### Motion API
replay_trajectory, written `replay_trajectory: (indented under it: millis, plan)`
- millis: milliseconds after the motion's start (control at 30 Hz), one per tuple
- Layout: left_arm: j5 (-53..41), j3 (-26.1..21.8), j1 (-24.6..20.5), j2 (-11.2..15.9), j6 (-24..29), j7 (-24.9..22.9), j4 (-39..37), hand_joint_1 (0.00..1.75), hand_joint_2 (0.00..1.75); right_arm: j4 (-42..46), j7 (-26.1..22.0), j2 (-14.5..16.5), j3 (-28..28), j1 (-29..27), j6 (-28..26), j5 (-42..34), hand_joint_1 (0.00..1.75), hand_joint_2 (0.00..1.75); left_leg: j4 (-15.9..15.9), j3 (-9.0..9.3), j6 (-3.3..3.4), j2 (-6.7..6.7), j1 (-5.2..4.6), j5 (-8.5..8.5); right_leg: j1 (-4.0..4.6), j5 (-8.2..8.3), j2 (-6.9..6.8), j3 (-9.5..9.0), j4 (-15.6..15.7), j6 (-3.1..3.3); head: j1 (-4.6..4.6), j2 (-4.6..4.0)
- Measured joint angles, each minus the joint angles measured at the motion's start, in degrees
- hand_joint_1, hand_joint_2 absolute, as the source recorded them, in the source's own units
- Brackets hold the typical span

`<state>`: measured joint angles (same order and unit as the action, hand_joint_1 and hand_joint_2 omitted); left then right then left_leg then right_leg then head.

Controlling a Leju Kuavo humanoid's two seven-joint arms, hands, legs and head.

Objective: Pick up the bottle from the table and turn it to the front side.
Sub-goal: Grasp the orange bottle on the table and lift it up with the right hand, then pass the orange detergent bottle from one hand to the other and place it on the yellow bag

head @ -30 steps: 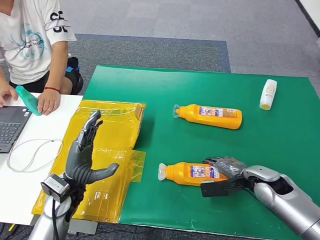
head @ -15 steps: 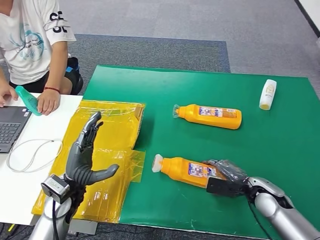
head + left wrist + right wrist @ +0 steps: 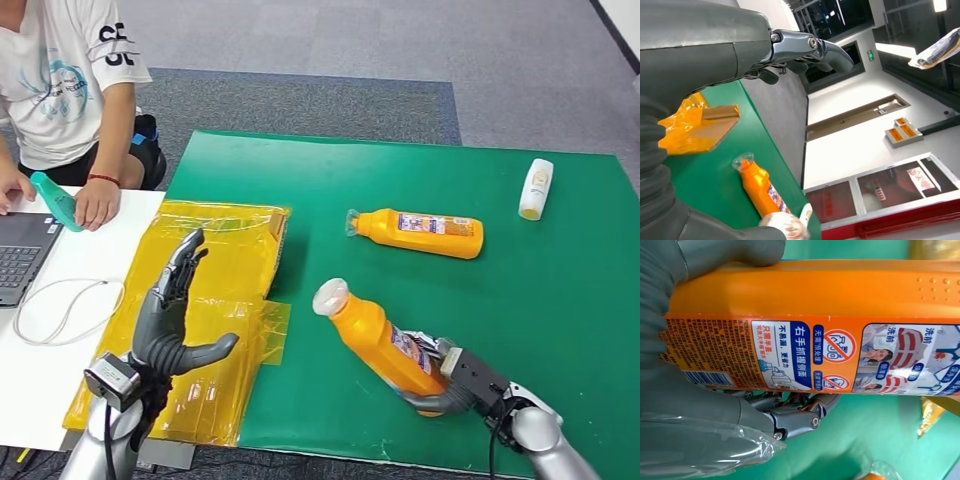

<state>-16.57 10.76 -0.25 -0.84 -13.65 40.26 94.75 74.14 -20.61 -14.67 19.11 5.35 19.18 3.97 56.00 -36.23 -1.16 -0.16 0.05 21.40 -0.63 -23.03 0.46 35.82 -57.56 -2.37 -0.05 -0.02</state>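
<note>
Bottle (image 3: 377,340) gripped in right hand (image 3: 445,385), cap end tilted upward

Two orange bottles: one lying flat (image 3: 416,232) on the green mat (image 3: 528,300), one tilted (image 3: 377,338) nearer the mat's front edge. One small white bottle (image 3: 536,188) (far right corner of the mat). One laptop (image 3: 21,252), one teal bottle (image 3: 56,200), both left of the mat.

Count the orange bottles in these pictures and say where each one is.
2. One orange bottle is held tilted in the right hand, its cap end raised; the other orange bottle lies flat farther back on the green mat.
</note>
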Motion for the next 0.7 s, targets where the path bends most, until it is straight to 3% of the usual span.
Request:
replay_trajectory:
  millis: [267,500,700]
  plan:
    - [1.1,0.24,-0.05,0.05,-1.56,-1.47,-0.74,0.0,1.75,-0.85,-3.82,6.31,-4.55,-1.41,4.71,-5.39,1.75,1.75,0.0,-0.07,0.0,0.0,0.0,0.01,0.0,-0.03,0.0,0.07,-0.01,-0.02,0.0,0.0]
    - [15.28,0.69,-4.39,2.18,-21.51,-0.51,-12.35,0.0,1.75,-0.02,-4.29,10.26,-4.65,0.97,4.79,-3.95,1.75,1.75,0.0,-0.07,-0.05,0.02,0.0,-0.04,0.0,0.0,0.0,0.09,-0.02,0.02,-0.01,0.0]
    - [14.4,1.67,-10.1,4.08,-22.55,-0.46,-24.69,0.0,1.75,0.38,-5.31,12.81,-2.01,3.77,2.11,-0.55,1.75,1.75,0.0,-0.07,-0.1,0.03,0.01,-0.1,0.02,0.05,0.0,0.11,-0.06,0.08,-0.01,0.01]
